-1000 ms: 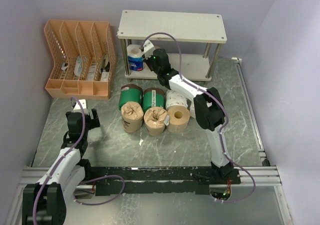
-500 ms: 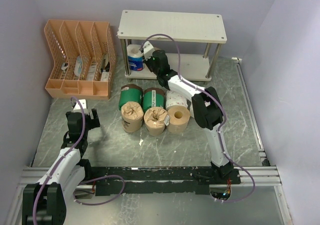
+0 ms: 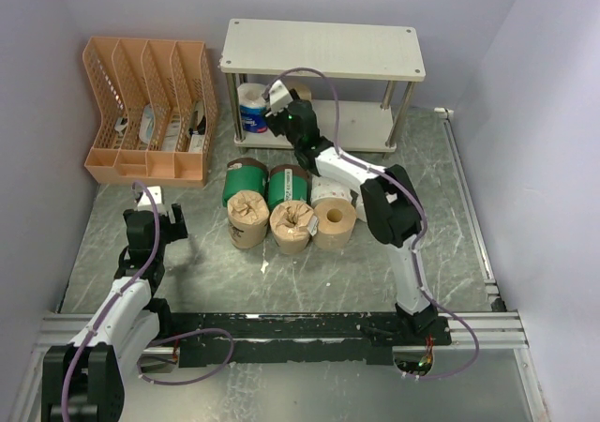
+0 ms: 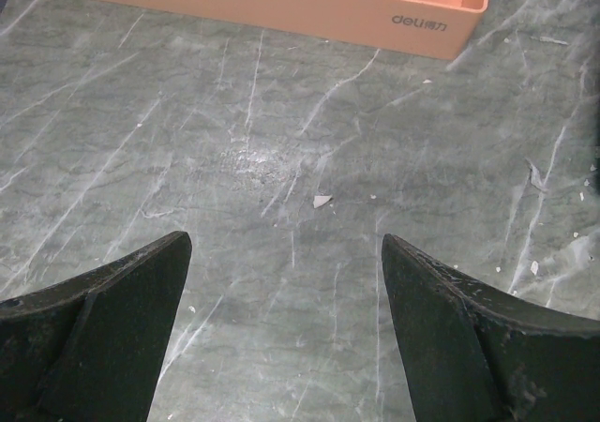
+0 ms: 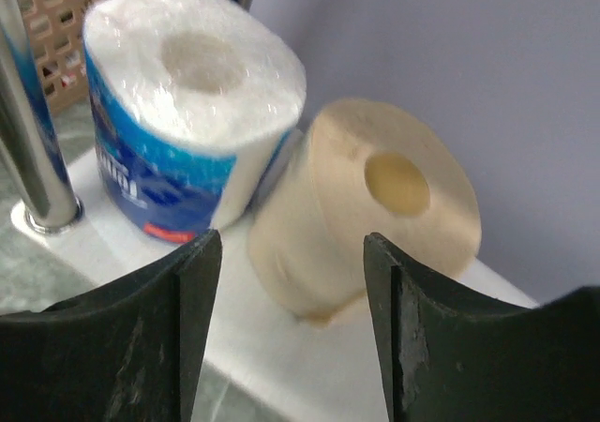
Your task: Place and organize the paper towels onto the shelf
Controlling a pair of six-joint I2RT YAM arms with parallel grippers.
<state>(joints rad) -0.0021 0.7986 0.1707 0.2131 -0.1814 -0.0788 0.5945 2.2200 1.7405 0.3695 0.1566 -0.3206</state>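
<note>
Off-white shelf board [image 5: 272, 356]: plain tan paper roll [image 5: 375, 206] leans on blue-and-white wrapped roll [image 5: 178, 113], just beyond my released right pincer [image 5: 289, 253], slightly shifted since a second ago.

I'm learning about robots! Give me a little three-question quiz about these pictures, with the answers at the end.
1. True or false: a roll sits on top of the shelf.
2. Pick one. The right tool is: A open and empty, B shut on a roll, C out of sight.
3. Fill the gap: on the lower board, the tan roll leans next to the ______ roll.

Key
1. False, the top is bare.
2. A.
3. The blue-and-white roll, standing upright.
</note>
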